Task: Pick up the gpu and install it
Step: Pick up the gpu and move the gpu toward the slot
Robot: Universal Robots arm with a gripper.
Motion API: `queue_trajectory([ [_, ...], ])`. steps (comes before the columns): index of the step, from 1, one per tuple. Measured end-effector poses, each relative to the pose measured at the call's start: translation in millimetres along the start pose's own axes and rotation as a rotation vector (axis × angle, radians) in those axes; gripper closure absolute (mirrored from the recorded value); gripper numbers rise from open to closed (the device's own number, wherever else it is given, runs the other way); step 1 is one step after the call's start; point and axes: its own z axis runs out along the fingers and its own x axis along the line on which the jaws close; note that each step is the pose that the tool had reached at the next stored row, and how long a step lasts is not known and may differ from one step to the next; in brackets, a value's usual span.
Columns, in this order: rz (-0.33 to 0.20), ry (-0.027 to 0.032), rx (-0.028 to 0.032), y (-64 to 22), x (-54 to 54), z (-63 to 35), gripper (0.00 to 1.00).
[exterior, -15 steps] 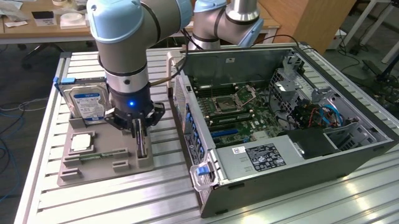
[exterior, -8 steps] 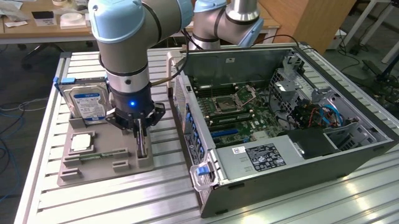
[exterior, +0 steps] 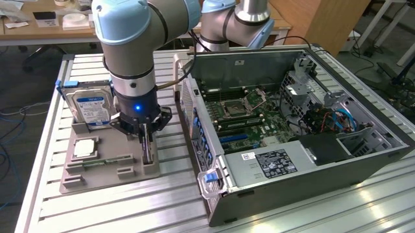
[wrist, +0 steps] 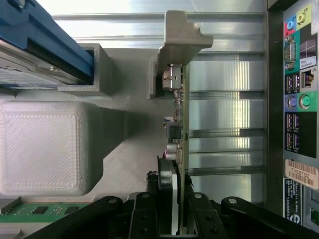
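The gpu (exterior: 147, 154) stands on edge in its slot at the side of the grey holder tray (exterior: 97, 180), just beside the open computer case (exterior: 304, 187). I have the gripper (exterior: 144, 136) down over it, jaws narrowed onto the card from both sides. By my reading it is gripped but not yet lifted, so carrying and installing remain. The wrist view gives me the card between the fingers and the case's rear ports (wrist: 294, 94). The exterior view gives me the motherboard (exterior: 250, 109).
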Motion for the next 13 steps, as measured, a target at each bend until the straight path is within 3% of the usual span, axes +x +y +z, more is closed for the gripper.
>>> queue_trajectory([
  [13,0.000,0.0000,0.0000,0.1,0.0,-1.2,0.72],
])
